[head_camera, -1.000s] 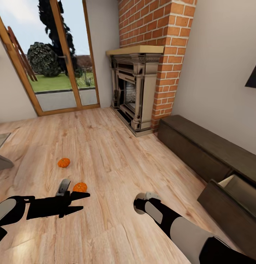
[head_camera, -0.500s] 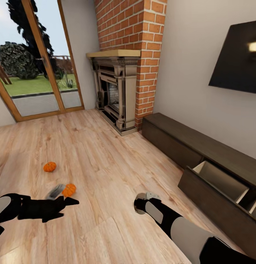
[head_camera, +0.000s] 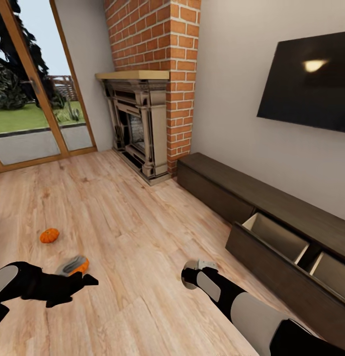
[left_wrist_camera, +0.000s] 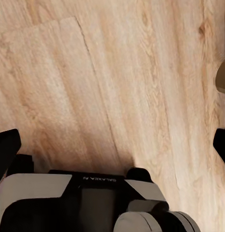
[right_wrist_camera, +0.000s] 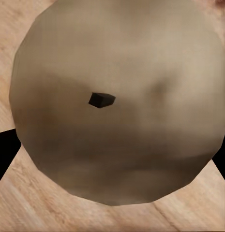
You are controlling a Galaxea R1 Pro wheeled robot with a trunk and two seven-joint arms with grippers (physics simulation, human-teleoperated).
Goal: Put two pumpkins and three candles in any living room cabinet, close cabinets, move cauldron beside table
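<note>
1. Along the right-hand wall in the head view runs the cabinet (head_camera: 271,207), a long low dark-brown unit, with its near drawer (head_camera: 281,244) pulled out and pale beige inside showing.
2. Beyond the cabinet's far end stands the fireplace (head_camera: 138,128), cream and ornate, against a red-brick chimney (head_camera: 162,44); a dark TV (head_camera: 308,81) hangs on the wall above the cabinet.
3. One pumpkin (head_camera: 49,235) lies alone on the wood-plank floor (head_camera: 133,222), well apart from the cabinet.
4. A second pumpkin (head_camera: 78,267) lies nearer the robot, partly hidden in the head view by a grey piece of the left tool.
5. The left tool (head_camera: 88,282) hangs low just in front of the second pumpkin; its black fingers (left_wrist_camera: 7,150) show at the two edges of the left wrist view, spread wide with bare floor between them, so it is open and empty.
6. The right tool (head_camera: 191,277) is hidden at the end of the forearm in the head view.
7. A candle (right_wrist_camera: 117,101), pale with a small dark wick (right_wrist_camera: 101,100), sits close before the right wrist camera between the dark fingers (right_wrist_camera: 6,154) at either side; the right tool appears closed on it.
</note>
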